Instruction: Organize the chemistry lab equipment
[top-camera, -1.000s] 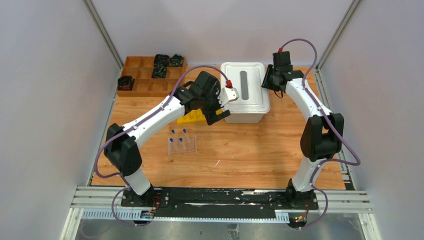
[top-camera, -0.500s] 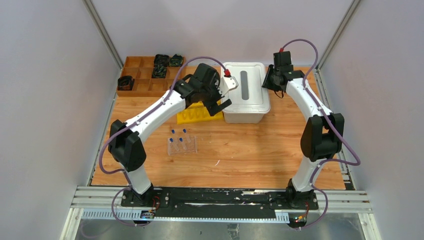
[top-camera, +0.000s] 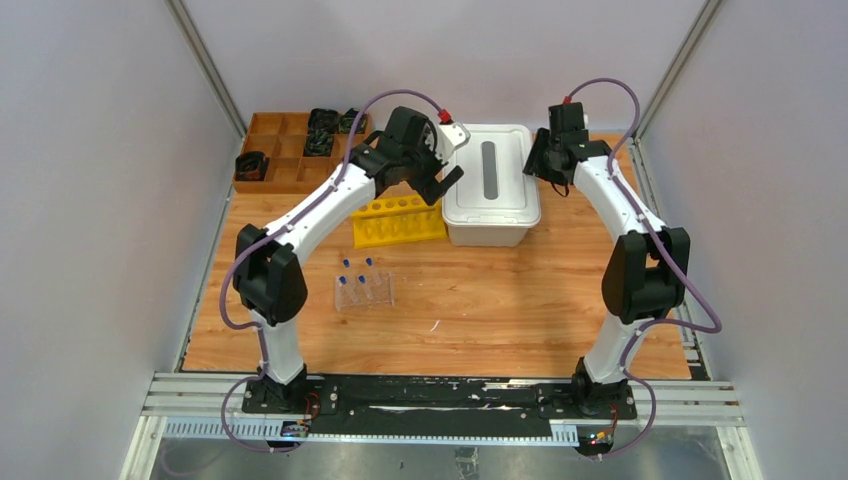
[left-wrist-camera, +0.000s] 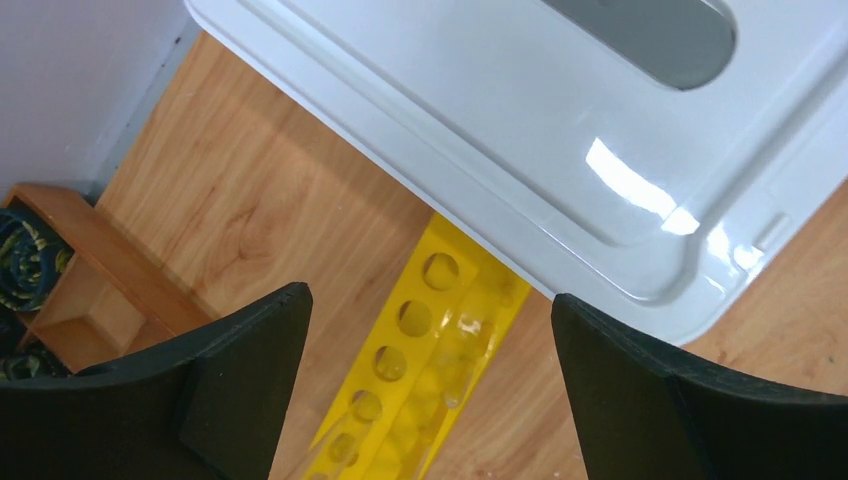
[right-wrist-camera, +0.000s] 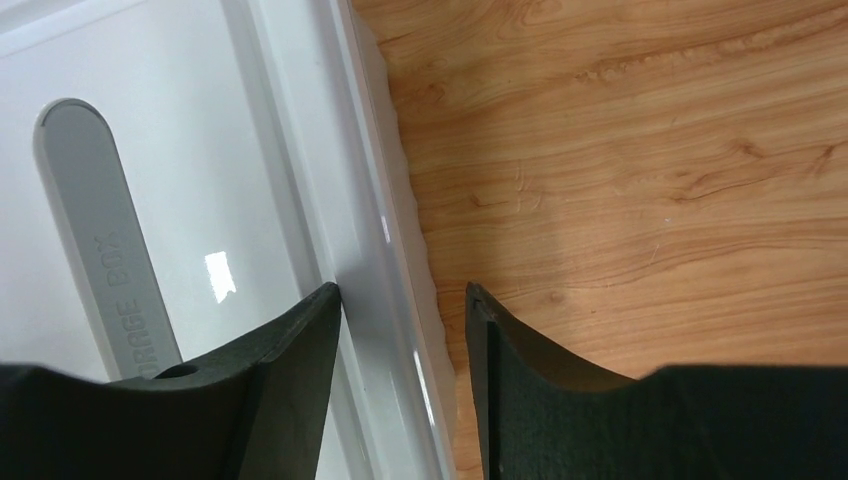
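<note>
top: clear tube rack (top-camera: 364, 291) with blue-capped tubes (top-camera: 362, 277) is seen on tabletop (top-camera: 520, 300), near-left of white box (top-camera: 510, 195) | left wrist: left pincer (left-wrist-camera: 430, 330) is held spread above yellow rack (left-wrist-camera: 420, 370) | right wrist: right pincer (right-wrist-camera: 405, 300) is held part-spread astride box's right rim

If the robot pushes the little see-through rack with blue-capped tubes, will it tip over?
It would likely slide, not tip: the clear plastic tube rack sits low and wide on the wooden table. Thin plastic looks light. Its upright blue-capped tubes might wobble.
</note>
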